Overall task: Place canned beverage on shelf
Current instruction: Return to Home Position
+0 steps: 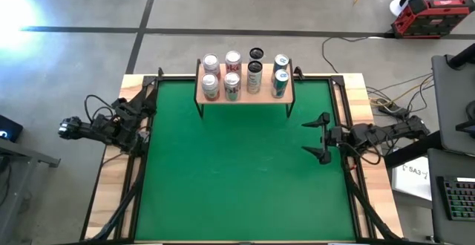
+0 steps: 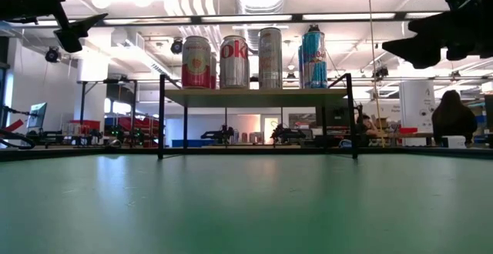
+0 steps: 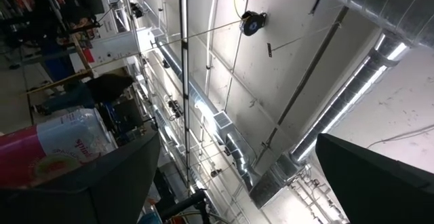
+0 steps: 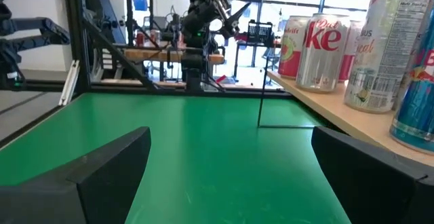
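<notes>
Gleaming cylindrical metal cans (image 1: 232, 85) on flat light-wood shelf (image 1: 245, 98)

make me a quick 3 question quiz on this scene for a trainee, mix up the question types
1. True or false: the right gripper is shut on a can.
2. How many cans stand on the shelf? A) four B) six C) eight
3. Fill in: the two cans at the shelf's end nearest the right arm are mainly ____.

Key
1. False. It is open and empty above the green mat. The left gripper, also open, sits at the left edge of the table.
2. C, in four pairs.
3. Blue: the blue cans.
</notes>
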`<action>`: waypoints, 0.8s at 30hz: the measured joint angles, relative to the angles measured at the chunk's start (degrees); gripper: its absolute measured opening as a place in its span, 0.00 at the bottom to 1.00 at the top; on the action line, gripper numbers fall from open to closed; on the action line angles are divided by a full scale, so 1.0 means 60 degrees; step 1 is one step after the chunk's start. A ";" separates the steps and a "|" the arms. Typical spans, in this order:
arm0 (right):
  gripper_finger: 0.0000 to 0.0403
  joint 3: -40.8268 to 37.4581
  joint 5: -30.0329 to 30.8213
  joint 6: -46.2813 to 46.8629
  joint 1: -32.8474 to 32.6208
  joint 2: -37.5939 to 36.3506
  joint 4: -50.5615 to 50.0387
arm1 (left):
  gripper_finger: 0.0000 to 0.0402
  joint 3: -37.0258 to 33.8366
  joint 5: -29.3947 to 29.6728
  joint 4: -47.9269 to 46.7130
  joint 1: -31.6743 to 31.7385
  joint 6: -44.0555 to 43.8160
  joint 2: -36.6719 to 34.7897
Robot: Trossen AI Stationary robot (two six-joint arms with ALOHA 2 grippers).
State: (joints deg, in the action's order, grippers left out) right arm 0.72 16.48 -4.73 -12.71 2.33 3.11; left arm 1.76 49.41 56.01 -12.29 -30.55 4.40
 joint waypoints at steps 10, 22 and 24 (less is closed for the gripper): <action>0.99 -0.0006 0.0002 -0.0604 0.0000 0.0353 -0.0011 | 0.95 -0.0002 -0.0001 0.0000 0.0003 0.0000 0.0002; 0.99 -0.0017 0.0002 0.0288 0.0000 0.0375 -0.0004 | 0.95 -0.0003 0.0000 0.0001 0.0004 0.0000 0.0003; 0.99 -0.0017 0.0002 0.0288 0.0000 0.0375 0.0000 | 0.95 -0.0004 0.0000 0.0004 0.0002 0.0000 0.0002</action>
State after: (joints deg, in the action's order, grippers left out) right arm 0.62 16.49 -3.00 -12.71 4.58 3.11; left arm 1.74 49.41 56.03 -12.28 -30.55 4.42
